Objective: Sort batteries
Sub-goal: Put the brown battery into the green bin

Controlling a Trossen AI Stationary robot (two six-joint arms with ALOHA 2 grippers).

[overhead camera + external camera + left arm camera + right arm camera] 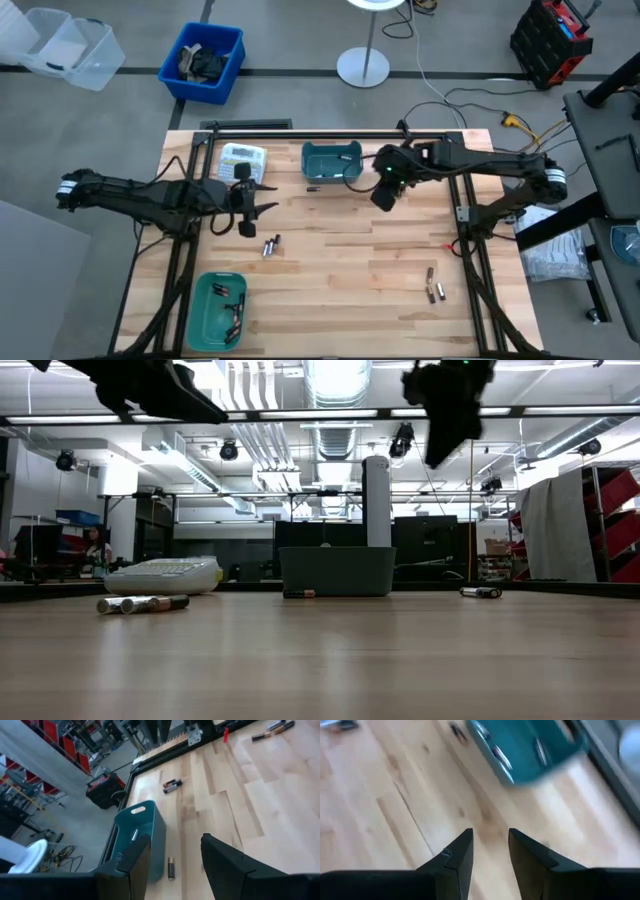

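Observation:
Batteries lie scattered on the wooden table: a small group (270, 245) left of centre, three at the near right, and a single one (171, 868) beside the far teal bin (332, 163). That bin holds a few batteries (495, 752). A second teal bin (218, 310) with batteries stands at the near left. My left gripper (245, 215) hovers open above the table, left of the small group. My right gripper (385, 192) hangs open, high above the table just right of the far bin. Neither holds anything.
A white label-maker (243, 160) sits at the far left next to the far bin. A battery pair (171, 785) lies on the table farther off in the left wrist view. Bare wood spreads across the middle and near right of the table (360, 300).

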